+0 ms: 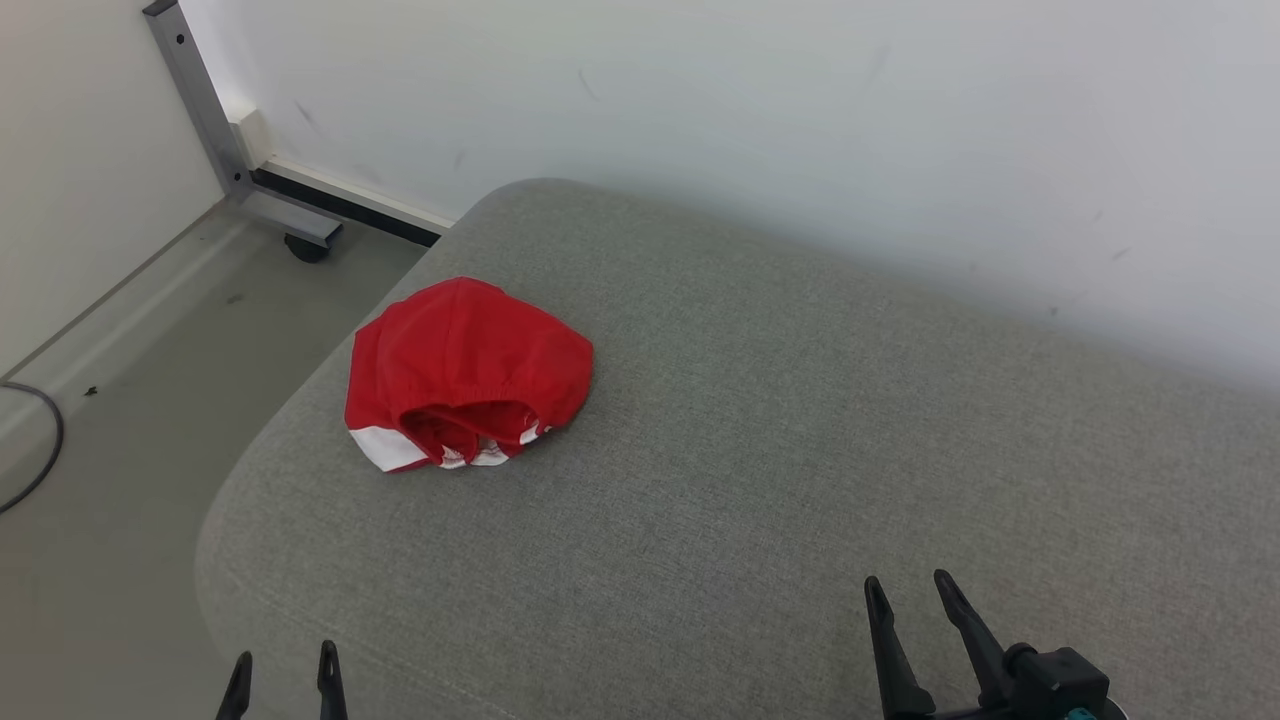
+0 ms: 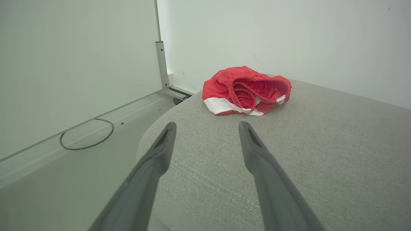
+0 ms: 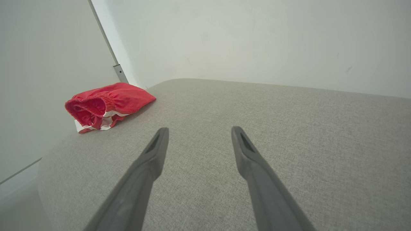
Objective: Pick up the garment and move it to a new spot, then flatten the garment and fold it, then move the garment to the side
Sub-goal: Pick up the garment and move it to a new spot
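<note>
Closest in the head view are the two grippers at the bottom edge. The left gripper [image 1: 283, 668] pokes up at the lower left, over the near left corner of the grey cushion [image 1: 800, 450]. The right gripper [image 1: 908, 588] rises at the lower right above the seat. Both have their jaws spread with nothing between them. The garment [image 1: 465, 370], red with white trim, lies crumpled in a rounded heap on the cushion's left part, close to its left edge and well apart from either gripper. Left of the cushion is pale floor [image 1: 120, 480] with a dark cable [image 1: 45, 440] curving across it. A metal frame leg [image 1: 200, 110] on a castor [image 1: 305, 247] stands at the foot of the white wall [image 1: 750, 100].

From the left wrist, the two dark fingers [image 2: 160, 150] stand wide apart above the cushion's rounded corner and a stitched seam in its fabric. The garment sits ahead of the tips, a little right of centre. Its elastic waistband gapes toward the camera and shows the red inside. The cable loops on the floor off to the left.

From the right wrist, the fingers [image 3: 247, 154] are likewise spread, hovering over bare grey fabric. The garment lies far to the upper left near the cushion's edge, its waistband turned leftward and white trim showing underneath.
</note>
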You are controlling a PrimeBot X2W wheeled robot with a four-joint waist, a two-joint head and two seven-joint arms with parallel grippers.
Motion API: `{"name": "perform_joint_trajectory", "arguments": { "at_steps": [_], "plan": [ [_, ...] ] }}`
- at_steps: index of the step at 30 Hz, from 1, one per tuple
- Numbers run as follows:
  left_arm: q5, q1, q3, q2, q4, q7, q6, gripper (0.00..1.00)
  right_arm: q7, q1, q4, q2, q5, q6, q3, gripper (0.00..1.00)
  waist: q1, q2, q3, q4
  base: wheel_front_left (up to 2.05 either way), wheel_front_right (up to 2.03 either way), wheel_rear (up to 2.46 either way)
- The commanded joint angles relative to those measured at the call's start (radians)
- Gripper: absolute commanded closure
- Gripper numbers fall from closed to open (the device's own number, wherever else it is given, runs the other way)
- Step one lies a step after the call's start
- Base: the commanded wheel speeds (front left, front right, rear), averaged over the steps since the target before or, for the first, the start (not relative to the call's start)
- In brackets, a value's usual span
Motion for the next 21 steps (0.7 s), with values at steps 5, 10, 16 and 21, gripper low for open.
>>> {"name": "perform_joint_trajectory", "arguments": {
  "at_steps": [5,10,16,21],
  "plan": [
    [-0.017,-0.112,-0.001,0.014,0.061,-0.003,-0.02,0.0,0.001,-0.008,-0.006,0.002,-0.014,-0.002,-0.003,0.0,-0.0001,-0.0001,0.017,0.0,0.0,0.0,0.0],
    [-0.055,-0.328,-0.021,0.032,0.2,0.07,-0.043,0.0,0.015,-0.007,-0.026,0.002,-0.035,-0.002,-0.009,0.0,-0.0001,-0.0001,0.032,-0.004,0.0,0.0,0.0],
    [-0.109,-0.548,-0.009,0.06,0.376,0.2,-0.048,0.0,0.054,-0.009,-0.065,0.002,-0.059,-0.002,0.023,0.0,-0.0001,-0.0001,0.054,-0.066,0.0,0.0,0.0],
    [-0.162,-0.687,0.044,0.105,0.53,0.323,-0.024,0.0,0.109,-0.011,-0.121,0.001,-0.101,-0.002,0.054,0.0,-0.0001,-0.0001,0.094,-0.19,0.0,0.0,0.0]
  ]
}}
